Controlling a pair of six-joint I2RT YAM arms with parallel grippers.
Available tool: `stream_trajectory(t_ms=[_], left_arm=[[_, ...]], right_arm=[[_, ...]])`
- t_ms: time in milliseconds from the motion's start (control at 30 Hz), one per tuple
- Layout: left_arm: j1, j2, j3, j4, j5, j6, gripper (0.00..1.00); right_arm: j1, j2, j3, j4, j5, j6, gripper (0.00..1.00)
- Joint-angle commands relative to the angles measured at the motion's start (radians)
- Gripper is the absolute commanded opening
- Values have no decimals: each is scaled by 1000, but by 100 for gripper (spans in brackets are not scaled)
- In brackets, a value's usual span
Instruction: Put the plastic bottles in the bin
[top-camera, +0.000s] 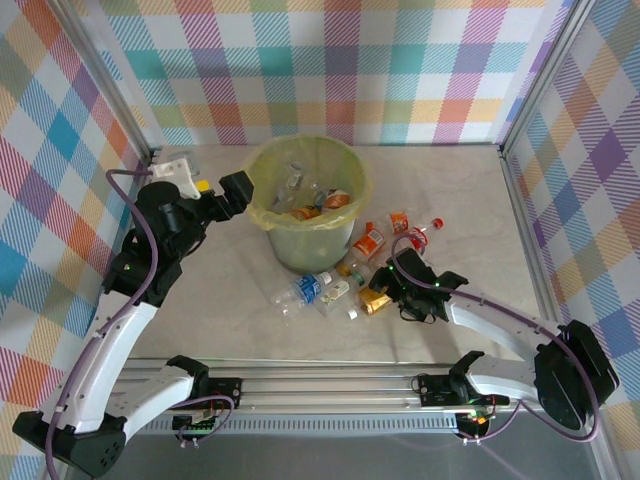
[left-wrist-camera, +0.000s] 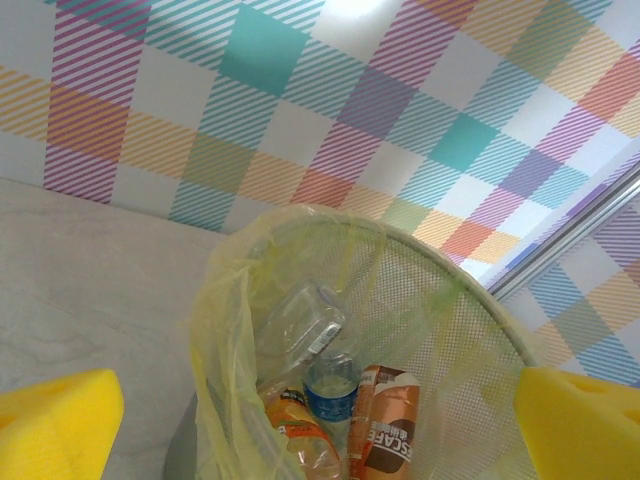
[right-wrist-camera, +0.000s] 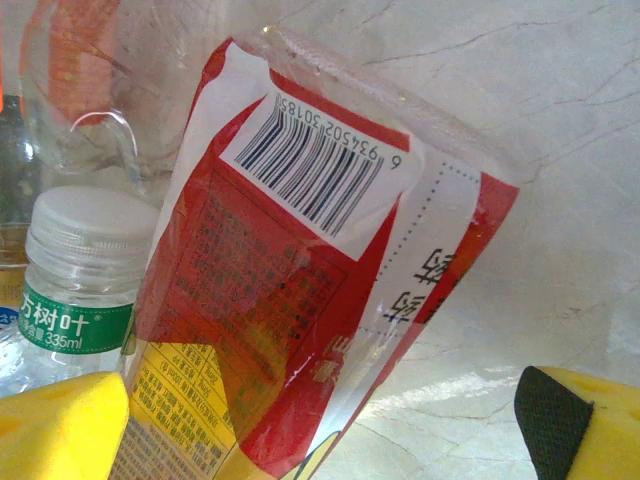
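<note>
The bin (top-camera: 305, 238) stands mid-table, lined with a yellow-green bag and holding several plastic bottles. My left gripper (top-camera: 236, 192) hangs open by its left rim. From the left wrist, the open gripper (left-wrist-camera: 315, 440) looks down into the bin (left-wrist-camera: 450, 275) at a brown-labelled bottle (left-wrist-camera: 388, 420), a blue-labelled one (left-wrist-camera: 330, 395) and a clear one (left-wrist-camera: 300, 320). More bottles lie in a pile (top-camera: 368, 242) in front and to the right of the bin. My right gripper (top-camera: 400, 290) is low over that pile, open, with a red-and-yellow-labelled bottle (right-wrist-camera: 300, 260) between its fingertips (right-wrist-camera: 585, 420), which stand apart from it.
A clear bottle with a white cap and green label (right-wrist-camera: 85, 270) lies just left of the red one. A blue-labelled bottle (top-camera: 303, 289) lies at the pile's left end. Checked walls and metal frame posts (top-camera: 525, 220) close the table; a rail (top-camera: 330, 385) runs along its near edge.
</note>
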Motion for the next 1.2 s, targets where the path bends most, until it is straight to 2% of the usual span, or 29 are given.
stream_trajectory(t_ms=[0,300,500,933,1167], left_arm=[[-7,0,-12,41,-3,-5,100],[-7,10,-9,36,-1,0,100],[-7,10,-8,36,9,1,100],[-7,10,-7,29,12,1,100],[-7,11,-7,23,10,3,100]], right_arm=[[7,15,13,1,20,7,100],[7,-12,9,57,-14,8,100],[7,-46,26,28,5,2,100],[8,62,7,80,-32,8,99],[7,50,-22,47,-10,9,100]])
